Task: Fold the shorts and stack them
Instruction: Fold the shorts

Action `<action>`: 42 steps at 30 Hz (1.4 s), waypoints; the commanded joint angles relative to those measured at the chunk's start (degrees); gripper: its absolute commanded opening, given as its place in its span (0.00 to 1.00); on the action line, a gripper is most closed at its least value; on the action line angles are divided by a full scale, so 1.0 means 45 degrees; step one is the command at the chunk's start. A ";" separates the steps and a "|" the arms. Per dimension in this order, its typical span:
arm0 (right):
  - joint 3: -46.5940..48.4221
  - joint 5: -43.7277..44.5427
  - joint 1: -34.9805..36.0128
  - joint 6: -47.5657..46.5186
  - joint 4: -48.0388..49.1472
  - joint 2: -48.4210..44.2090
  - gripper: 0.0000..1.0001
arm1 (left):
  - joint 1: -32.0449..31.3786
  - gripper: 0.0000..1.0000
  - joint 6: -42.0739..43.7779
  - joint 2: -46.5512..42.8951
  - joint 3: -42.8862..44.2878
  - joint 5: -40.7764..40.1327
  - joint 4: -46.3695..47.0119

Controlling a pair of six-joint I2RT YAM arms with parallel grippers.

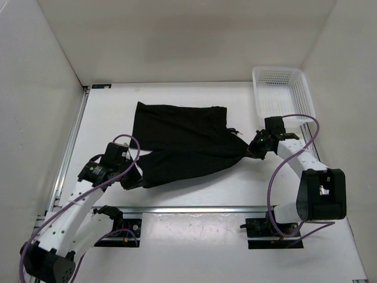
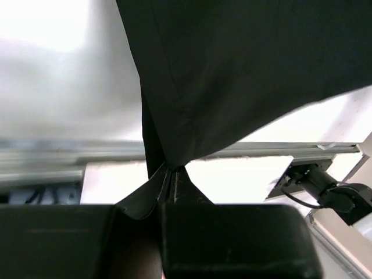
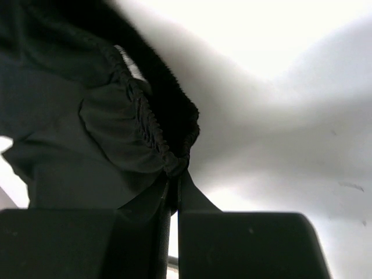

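Left gripper clamped on a leg corner, right gripper clamped on the waistband. The shorts stretch between them. A clean fold likely needs even tension and matched travel.

Both arms bent inward, left tool pinching the shorts, right tool pinching them too, jaws closed

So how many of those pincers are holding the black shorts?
2. The left pincer grips the shorts at their near left corner; the right pincer grips the waistband at their right end, near the white basket.
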 commanded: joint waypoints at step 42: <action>2.0903 -0.1938 0.0566 0.1457 -0.2218 1.3329 0.75 | 0.5744 0.98 0.3224 1.9810 2.3271 -0.0996 -0.1991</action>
